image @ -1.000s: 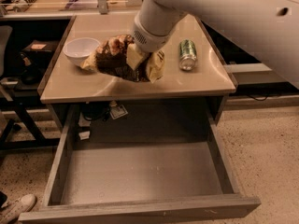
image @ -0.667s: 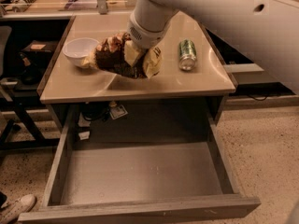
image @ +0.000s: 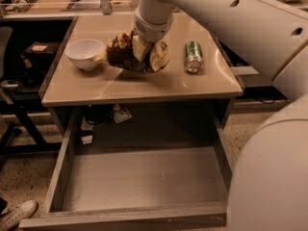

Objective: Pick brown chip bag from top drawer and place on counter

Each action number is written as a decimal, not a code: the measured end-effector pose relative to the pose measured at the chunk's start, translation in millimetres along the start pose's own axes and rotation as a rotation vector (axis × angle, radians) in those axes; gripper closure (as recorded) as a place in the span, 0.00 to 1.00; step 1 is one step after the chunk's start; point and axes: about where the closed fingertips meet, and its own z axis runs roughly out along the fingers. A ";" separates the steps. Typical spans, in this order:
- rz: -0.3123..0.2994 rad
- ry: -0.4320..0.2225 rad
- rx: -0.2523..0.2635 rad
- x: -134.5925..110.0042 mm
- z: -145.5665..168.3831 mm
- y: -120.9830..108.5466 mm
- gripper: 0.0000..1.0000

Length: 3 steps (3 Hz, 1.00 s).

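The gripper [image: 149, 53] is shown lowered over the middle of the counter [image: 144, 88], clamped on the right part of the brown chip bag [image: 122, 54]. One pale finger is seen pressed close against the crinkled foil. The bag is held tilted, low over the counter top, between a white bowl [image: 84, 53] just to its left and a green can [image: 193, 57] lying on its side to the right. Whether the bag's lower edge is touching the surface cannot be made out. The bag's upper right part is hidden by the wrist, and its printing cannot be read. The top drawer [image: 144, 177] is pulled fully out below the counter, its bottom bare but for a few small things at the back left and its front board cut off by the lower edge. The arm [image: 231, 18] is cut off at the upper right.
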 end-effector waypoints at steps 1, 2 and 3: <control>0.014 0.034 0.029 -3.6 8.4 -20.2 1.00; 0.042 0.047 0.004 0.5 18.8 -27.0 1.00; 0.043 0.046 0.003 0.2 19.3 -26.7 0.81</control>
